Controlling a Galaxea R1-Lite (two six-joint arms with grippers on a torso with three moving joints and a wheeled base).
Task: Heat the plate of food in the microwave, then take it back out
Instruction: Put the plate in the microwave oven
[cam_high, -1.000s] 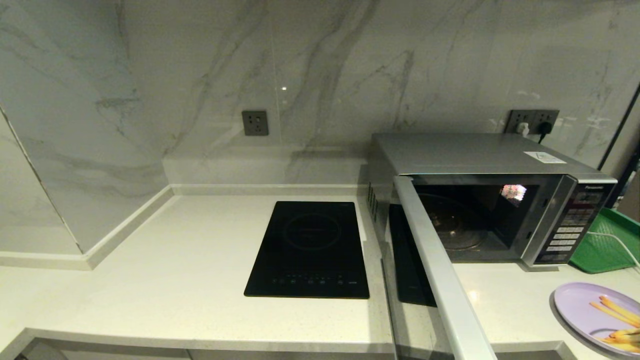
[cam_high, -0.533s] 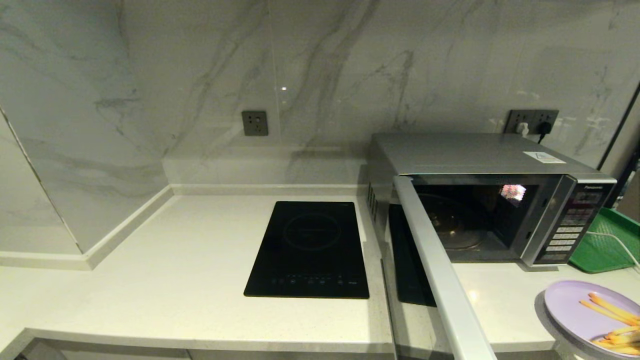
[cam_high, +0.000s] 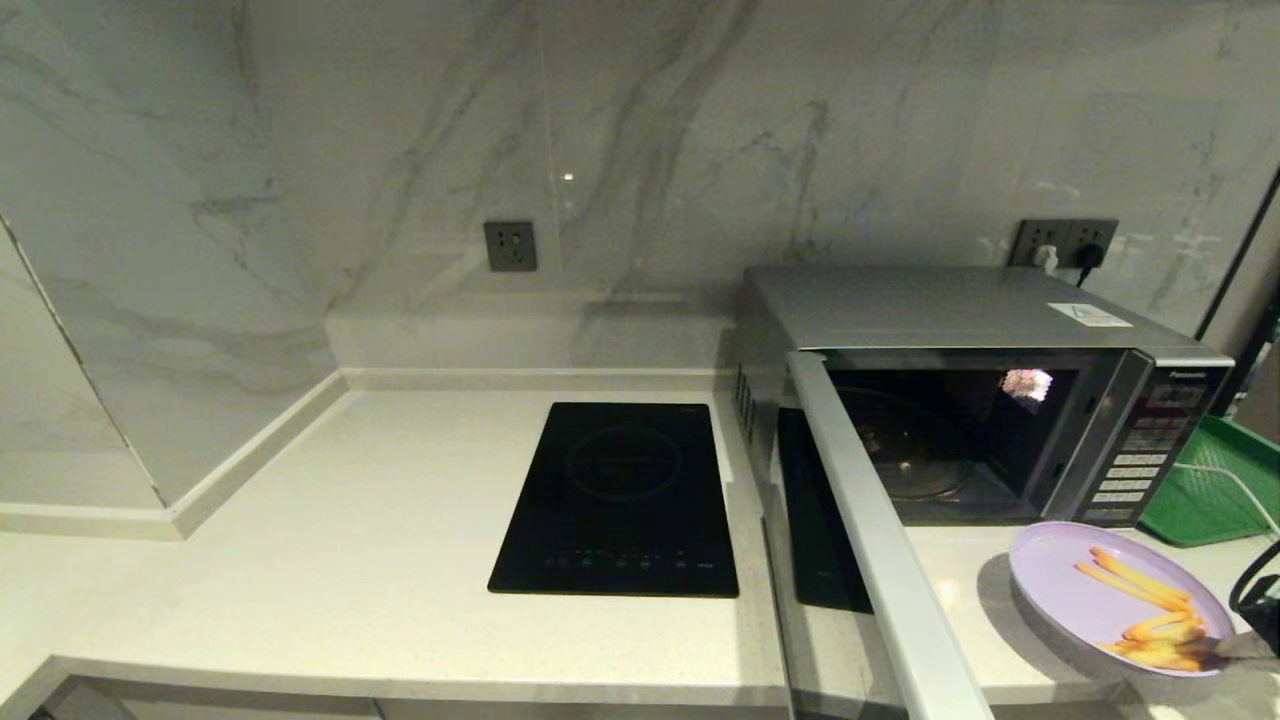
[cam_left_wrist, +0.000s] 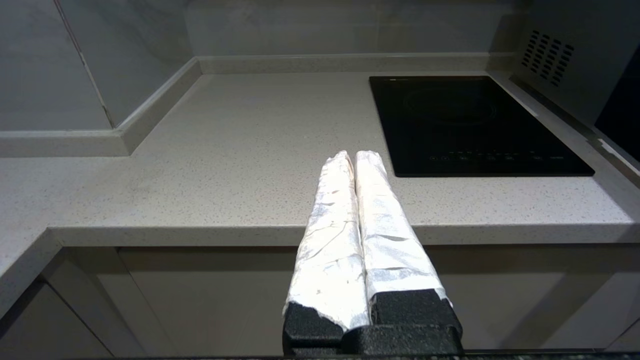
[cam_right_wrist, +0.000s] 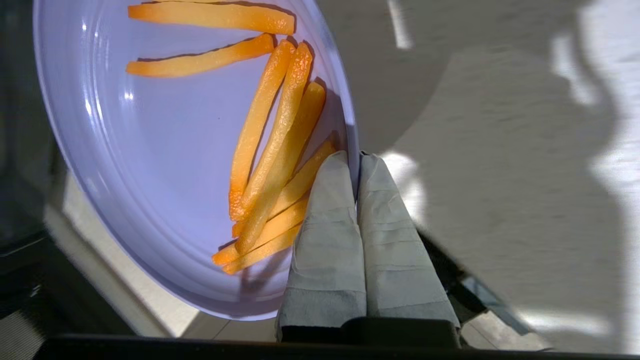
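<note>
The silver microwave (cam_high: 960, 310) stands at the back right, its door (cam_high: 880, 560) swung wide toward me and its cavity (cam_high: 920, 450) lit, with only the glass turntable inside. The pale lavender plate of food (cam_high: 1085, 595) hovers above the counter just in front of the button panel (cam_high: 1135, 465), carrying several yellow-orange sticks (cam_right_wrist: 272, 145). My right gripper (cam_right_wrist: 356, 156) is shut on the plate's near right rim, one finger over it and one under. Low in front of the counter edge, my left gripper (cam_left_wrist: 355, 154) is parked, shut and empty.
A black induction hob (cam_high: 620, 500) is set into the counter (cam_high: 300, 560) left of the open door. Right of the microwave a green tray (cam_high: 1215, 490) sits under a white cable. Marble wall behind, with sockets (cam_high: 510, 246).
The plate, held by my right gripper, has risen and moved left and toward the microwave, coming fully into the head view. The left arm has not moved.
</note>
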